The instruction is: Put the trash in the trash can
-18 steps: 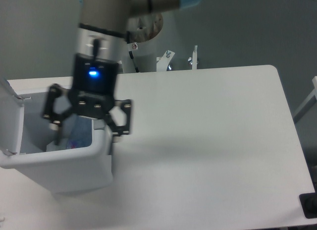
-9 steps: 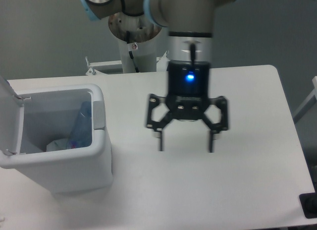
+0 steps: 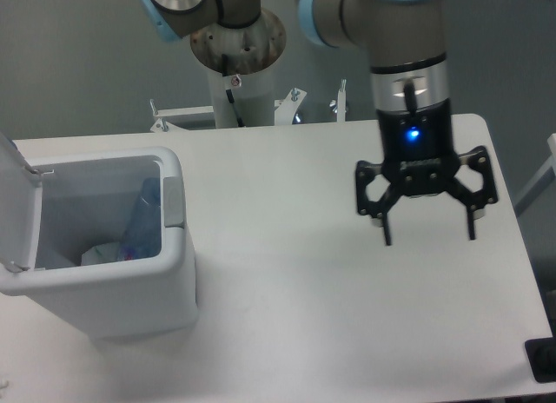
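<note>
The white trash can (image 3: 130, 307) stands at the table's left with its lid (image 3: 16, 203) hinged open. Inside it leans a crushed clear bluish bottle (image 3: 142, 219), and a crumpled white wrapper (image 3: 102, 252) lies at the bottom beside it. My gripper (image 3: 429, 239) hangs over the right part of the table, far from the can. Its fingers are spread wide and nothing is between them.
The white table (image 3: 295, 299) ends in a rounded corner at the back right. The arm's base column (image 3: 236, 69) stands behind the table's back edge with metal brackets (image 3: 291, 103) beside it. A dark object (image 3: 542, 360) sits at the front right edge.
My gripper has swung from above the trash can across the table to the right side, staying open. The bottle and wrapper lie unchanged inside the can.
</note>
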